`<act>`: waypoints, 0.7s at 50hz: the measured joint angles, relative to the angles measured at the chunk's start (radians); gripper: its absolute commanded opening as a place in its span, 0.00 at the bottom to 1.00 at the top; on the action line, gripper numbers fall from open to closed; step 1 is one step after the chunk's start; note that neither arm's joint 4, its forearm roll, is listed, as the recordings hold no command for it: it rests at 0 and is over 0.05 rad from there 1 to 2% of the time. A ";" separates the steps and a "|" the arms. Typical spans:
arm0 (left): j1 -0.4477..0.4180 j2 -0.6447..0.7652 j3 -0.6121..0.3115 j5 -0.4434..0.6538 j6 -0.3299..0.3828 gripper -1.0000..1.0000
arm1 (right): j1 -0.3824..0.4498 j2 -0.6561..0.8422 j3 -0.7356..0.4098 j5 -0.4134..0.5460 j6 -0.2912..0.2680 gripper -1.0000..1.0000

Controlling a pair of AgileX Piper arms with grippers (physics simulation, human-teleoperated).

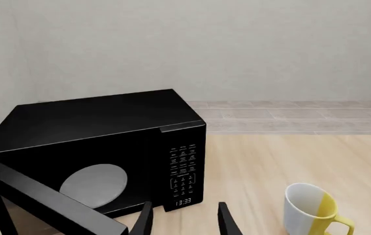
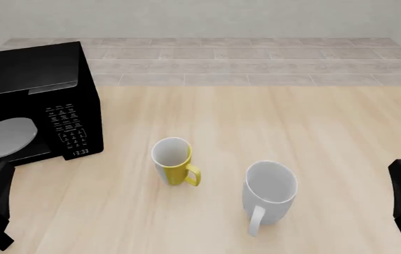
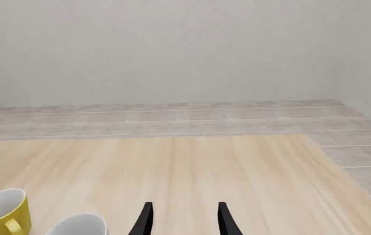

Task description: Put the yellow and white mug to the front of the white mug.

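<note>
On the pale wooden worktop [image 2: 313,132] both mugs stand upright and untouched; nothing of the job looks done yet, to my eye. Both arms sit back at the near edge, the left gripper [image 1: 184,220] and the right gripper [image 3: 183,219] each with fingers parted and holding nothing. The yellow and white mug [image 2: 172,161] stands near the middle, between the black microwave [image 2: 35,100] with its door swung open and the white mug [image 2: 269,193]; it sits to the left of the white one and a little further back, the two near each other but apart. It is the smaller of the pair, white inside, yellow on the handle side, its handle turned toward the white mug; picking it up and setting it down in front of the white mug all remains.
</note>
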 measured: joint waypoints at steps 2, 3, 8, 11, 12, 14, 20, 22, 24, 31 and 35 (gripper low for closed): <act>0.000 0.001 0.000 0.000 0.000 1.00 | 0.005 0.000 -0.003 -0.002 0.018 1.00; 0.000 0.001 -0.001 0.000 0.000 1.00 | 0.007 0.000 -0.005 -0.002 0.025 1.00; 0.000 0.001 -0.001 0.000 0.000 1.00 | 0.026 0.004 -0.013 0.003 0.038 1.00; 0.000 0.002 -0.001 0.000 0.000 1.00 | 0.051 0.015 -0.023 0.003 0.041 1.00; 0.000 0.002 -0.001 0.000 0.000 1.00 | 0.062 0.027 -0.027 -0.002 0.037 1.00; 0.000 0.002 -0.001 -0.001 0.000 1.00 | 0.087 0.057 -0.037 -0.013 0.032 1.00; 0.000 0.004 -0.001 -0.002 0.000 1.00 | 0.183 0.180 -0.085 -0.051 0.001 1.00; 0.000 0.005 -0.001 -0.003 0.000 1.00 | 0.214 0.216 -0.104 -0.058 -0.012 1.00; 0.000 0.006 -0.002 -0.004 0.000 1.00 | 0.250 0.253 -0.127 -0.062 -0.028 1.00; 0.000 0.011 -0.002 -0.008 0.000 1.00 | 0.359 0.384 -0.212 -0.069 -0.079 1.00; 0.000 0.014 -0.002 -0.011 0.000 1.00 | 0.417 0.456 -0.264 -0.061 -0.095 1.00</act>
